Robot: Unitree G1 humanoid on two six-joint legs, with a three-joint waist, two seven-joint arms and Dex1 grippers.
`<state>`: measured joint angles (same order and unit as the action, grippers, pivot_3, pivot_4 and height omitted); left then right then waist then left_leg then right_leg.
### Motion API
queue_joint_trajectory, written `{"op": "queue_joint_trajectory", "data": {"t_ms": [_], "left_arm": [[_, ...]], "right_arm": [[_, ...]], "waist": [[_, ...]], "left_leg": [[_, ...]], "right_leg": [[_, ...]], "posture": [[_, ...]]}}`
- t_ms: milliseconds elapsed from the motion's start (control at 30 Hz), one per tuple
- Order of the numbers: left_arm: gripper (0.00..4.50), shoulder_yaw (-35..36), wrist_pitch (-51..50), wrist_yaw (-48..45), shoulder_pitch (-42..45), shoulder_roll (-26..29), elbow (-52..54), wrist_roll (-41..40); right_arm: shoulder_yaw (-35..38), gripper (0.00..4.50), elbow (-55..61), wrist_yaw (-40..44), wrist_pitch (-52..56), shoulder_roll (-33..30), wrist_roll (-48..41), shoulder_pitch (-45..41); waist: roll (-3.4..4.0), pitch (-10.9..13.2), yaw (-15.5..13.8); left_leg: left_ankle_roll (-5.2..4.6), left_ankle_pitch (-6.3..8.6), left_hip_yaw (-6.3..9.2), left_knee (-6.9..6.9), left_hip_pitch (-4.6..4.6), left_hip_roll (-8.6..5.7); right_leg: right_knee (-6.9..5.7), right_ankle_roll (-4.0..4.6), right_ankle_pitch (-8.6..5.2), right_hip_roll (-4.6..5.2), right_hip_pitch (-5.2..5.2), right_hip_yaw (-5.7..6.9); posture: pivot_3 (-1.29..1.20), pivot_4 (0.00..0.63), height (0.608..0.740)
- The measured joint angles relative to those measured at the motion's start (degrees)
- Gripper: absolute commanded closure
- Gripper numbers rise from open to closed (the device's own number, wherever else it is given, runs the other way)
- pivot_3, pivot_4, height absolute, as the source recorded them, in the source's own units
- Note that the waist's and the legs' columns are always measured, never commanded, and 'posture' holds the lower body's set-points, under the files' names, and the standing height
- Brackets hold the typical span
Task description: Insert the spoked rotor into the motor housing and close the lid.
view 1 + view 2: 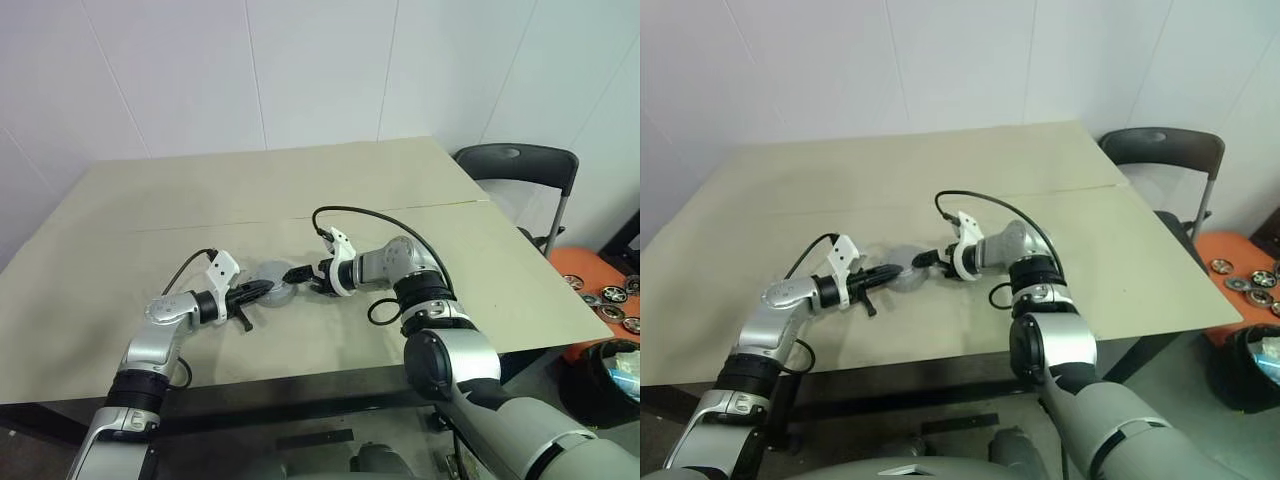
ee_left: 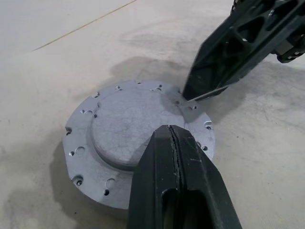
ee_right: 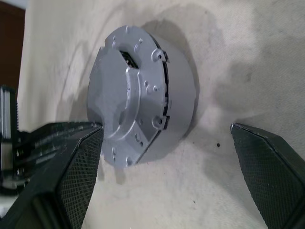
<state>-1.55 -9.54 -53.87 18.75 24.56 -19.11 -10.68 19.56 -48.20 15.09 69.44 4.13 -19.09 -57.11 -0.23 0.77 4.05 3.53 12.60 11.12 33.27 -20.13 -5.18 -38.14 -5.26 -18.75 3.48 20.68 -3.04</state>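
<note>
I judge the lidded housing (image 2: 138,143) rigid, heavy, slick metal, best gripped across its rim; left hand (image 2: 177,157) pressed together on the lid, right hand (image 3: 167,157) spread apart.

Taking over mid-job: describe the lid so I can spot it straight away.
On the beige table, look in the front half, between the two arms. There the lid caps a short round grey cylinder: a silver-grey disc, raised centre, small holes round its rim, the shut left tool over it.

Lid (image 2: 138,129) on housing (image 3: 178,102), mid-table (image 1: 120,230), btwn left hand (image 1: 262,289) & right hand (image 1: 303,272).
</note>
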Motion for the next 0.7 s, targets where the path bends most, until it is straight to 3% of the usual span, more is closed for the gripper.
{"op": "queue_joint_trajectory", "data": {"t_ms": [367,700], "left_arm": [[4.5,0.0,0.1,-0.6,0.0,0.3,0.0,0.0],[4.5,0.0,1.2,-0.8,0.7,1.1,-1.5,0.1]], "right_arm": [[11.8,0.06,-8.4,-11.9,-5.5,3.5,-7.2,-3.2],[15.5,0.06,-19.3,-16.3,-16.2,4.2,-11.6,-7.1]], "waist": [[0.03,0.0,0.1],[0.07,0.1,0.8]], "left_leg": [[0.0,0.0,0.0,-0.05,0.07,0.05],[0.0,0.0,0.05,-0.06,0.05,0.12]], "right_leg": [[0.02,0.01,0.0,-0.06,-0.05,-0.01],[0.0,0.04,0.02,-0.2,-0.05,-0.03]], "posture": [[0.0,0.0,0.74],[0.0,0.0,0.74]]}}
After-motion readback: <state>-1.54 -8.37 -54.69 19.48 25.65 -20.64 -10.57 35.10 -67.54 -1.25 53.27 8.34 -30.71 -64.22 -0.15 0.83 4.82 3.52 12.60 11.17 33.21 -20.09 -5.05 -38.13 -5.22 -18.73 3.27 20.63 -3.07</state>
